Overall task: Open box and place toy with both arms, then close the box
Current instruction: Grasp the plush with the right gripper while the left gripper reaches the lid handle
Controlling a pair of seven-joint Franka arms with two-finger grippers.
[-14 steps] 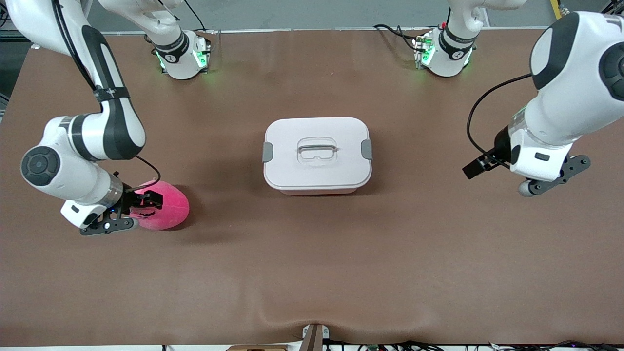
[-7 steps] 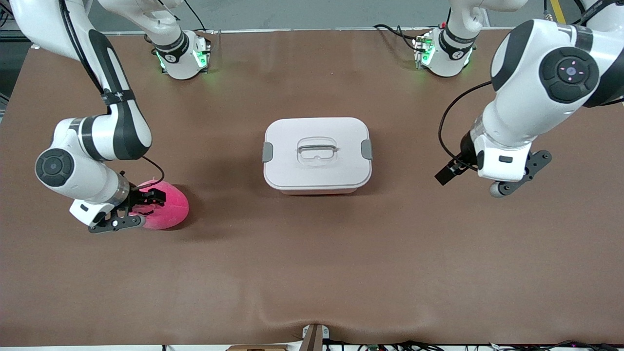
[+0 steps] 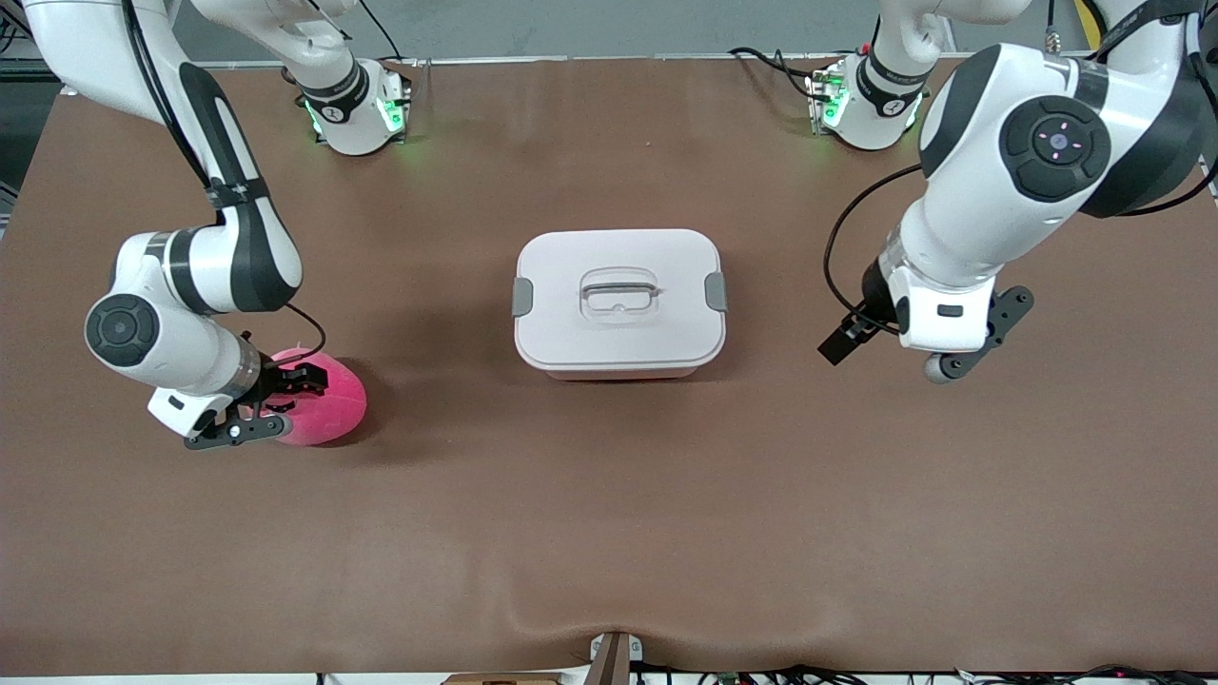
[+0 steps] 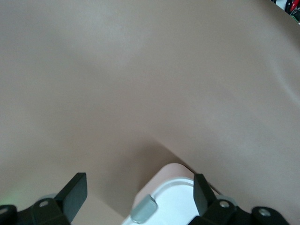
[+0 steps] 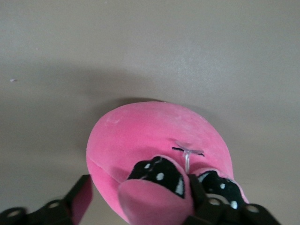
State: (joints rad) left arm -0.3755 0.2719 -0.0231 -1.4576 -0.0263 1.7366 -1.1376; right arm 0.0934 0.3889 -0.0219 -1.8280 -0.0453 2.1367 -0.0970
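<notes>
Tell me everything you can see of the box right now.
The box is a rounded-rectangle tub under a white plastic-looking lid, a strip of pink showing at its base. A grey clip sits at each short end, and a recessed handle lies flat in the lid's middle. It is shut, upright, mid-table, with nothing touching it; the left claw faces one clipped corner.

Box (image 3: 618,303): mid-table. Toy (image 3: 328,411): on table (image 3: 609,533), toward the right arm's end, well apart from box, slightly nearer the front camera.
</notes>
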